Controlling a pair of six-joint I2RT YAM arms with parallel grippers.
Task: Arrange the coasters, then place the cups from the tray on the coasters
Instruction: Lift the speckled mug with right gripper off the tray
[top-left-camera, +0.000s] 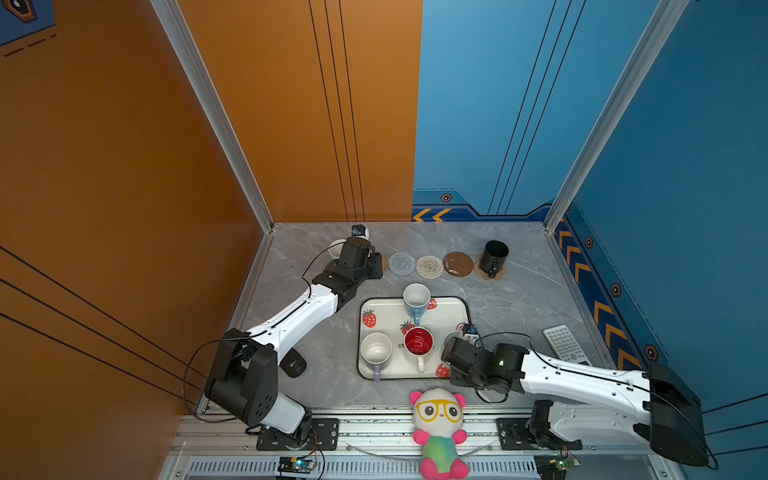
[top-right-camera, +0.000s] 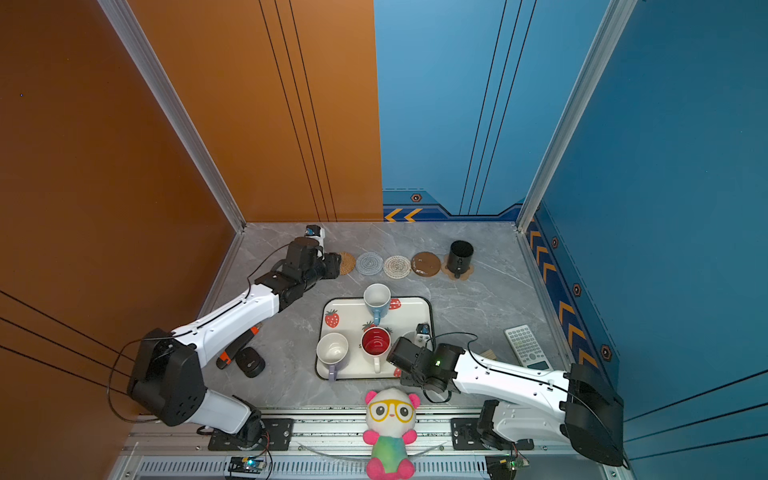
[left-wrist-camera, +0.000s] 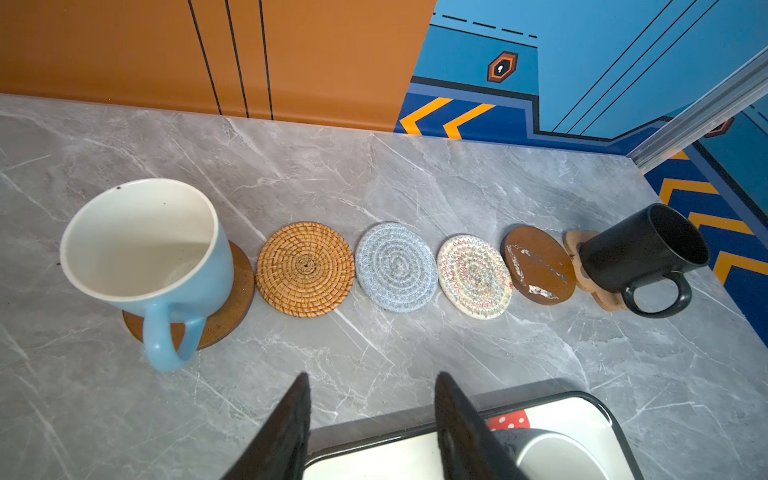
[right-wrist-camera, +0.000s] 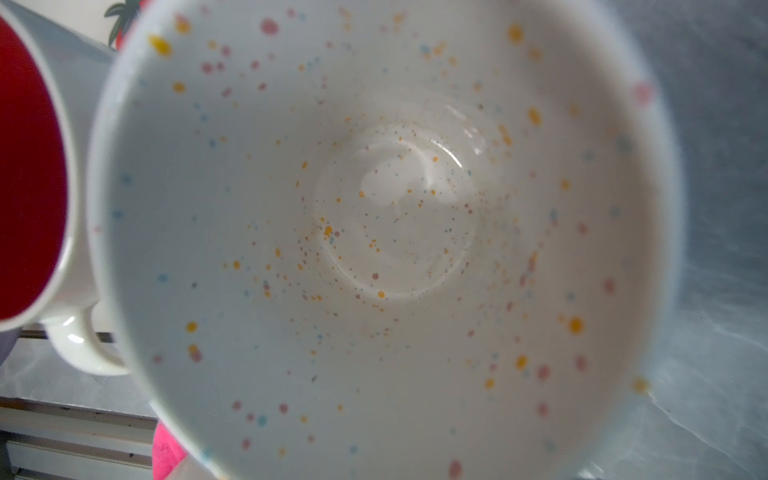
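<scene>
Speckled mug (right-wrist-camera: 374, 228) sits under right claw (top-left-camera: 453, 351), closure unclear; left claw (left-wrist-camera: 374, 382) open near the coasters (left-wrist-camera: 305, 269).

— Is the right gripper (top-left-camera: 455, 353) gripping the speckled mug (right-wrist-camera: 374, 232)?
— Cannot tell. Its own wrist (top-left-camera: 503, 361) covers the fingers in both top views, and only a sliver of mug shows there. The wrist view is all mug, blurred, rim running off the edges.
— The far-left blue mug (top-left-camera: 336, 248)?
— Mostly behind the left arm (top-left-camera: 316, 299); its disc (left-wrist-camera: 237, 291) is hidden from above. The rattan mat (top-left-camera: 384, 262) is partly covered too.
</scene>
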